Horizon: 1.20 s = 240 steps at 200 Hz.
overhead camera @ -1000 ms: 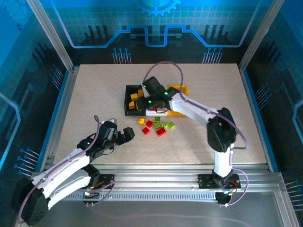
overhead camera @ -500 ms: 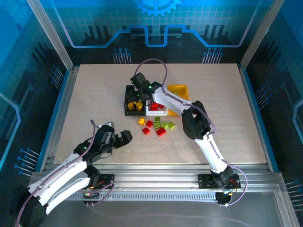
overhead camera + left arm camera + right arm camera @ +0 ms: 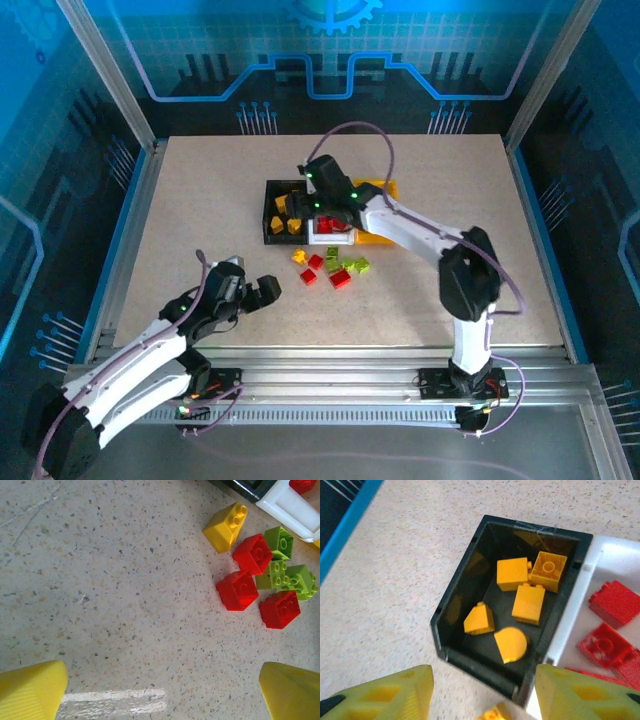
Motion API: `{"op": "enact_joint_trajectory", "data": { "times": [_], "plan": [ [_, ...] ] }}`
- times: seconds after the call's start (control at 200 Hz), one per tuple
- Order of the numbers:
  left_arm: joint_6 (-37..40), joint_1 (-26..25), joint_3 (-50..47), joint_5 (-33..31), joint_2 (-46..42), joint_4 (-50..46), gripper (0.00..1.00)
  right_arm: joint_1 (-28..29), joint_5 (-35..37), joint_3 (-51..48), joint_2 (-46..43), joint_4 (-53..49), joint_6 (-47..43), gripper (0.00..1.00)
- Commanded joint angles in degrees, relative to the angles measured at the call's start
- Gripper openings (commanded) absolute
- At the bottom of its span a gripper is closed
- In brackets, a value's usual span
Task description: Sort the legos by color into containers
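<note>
Got the right pincer (image 3: 480, 692) spread wide and empty, hanging over the black bin (image 3: 464, 582) with five yellow-orange legos (image 3: 528, 602) in it. Also red legos (image 3: 612, 602) in the white bin (image 3: 602, 562) right beside. Left pincer (image 3: 162, 692) wide too, low over the counter (image 3: 100, 580), near loose legos (image 3: 257, 553) in red, green and yellow.

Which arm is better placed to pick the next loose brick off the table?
Probably left: the left gripper, open, sits low facing the loose bricks; the right gripper hangs above the black bin.

yellow bin (image 3: 388, 187) partly hidden, white bin (image 3: 615, 562) cropped
</note>
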Motion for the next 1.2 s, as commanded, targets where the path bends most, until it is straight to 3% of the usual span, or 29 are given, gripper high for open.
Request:
{"op": "enact_joint_trajectory", "data": {
  "times": [0.0, 0.265, 0.475, 0.86, 1.196],
  "plan": [
    [2.92, -0.04, 3.54, 0.23, 2.53, 0.97, 0.99, -0.17, -0.92, -8.79, -5.96, 0.83, 1.80, 0.59],
    [2.24, -0.09, 4.09, 1.10, 7.34, 5.18, 0.99, -0.07, 6.65, -27.76, -15.99, -4.95, 9.70, 0.62],
    [1.85, -0.01, 3.87, 1.75, 8.99, 5.77, 0.99, -3.77, 8.52, -34.90, -17.63, -5.70, 9.82, 0.59],
    [1.06, -0.08, 2.86, 1.09, 8.91, 6.24, 0.99, -6.32, 4.19, -35.92, -12.52, -2.05, 2.33, 0.64],
    [0.39, -0.05, 2.52, 1.48, 10.33, 6.83, 0.99, -6.57, 8.22, -34.18, -8.24, -1.98, 3.02, 0.63]
  ]
}}
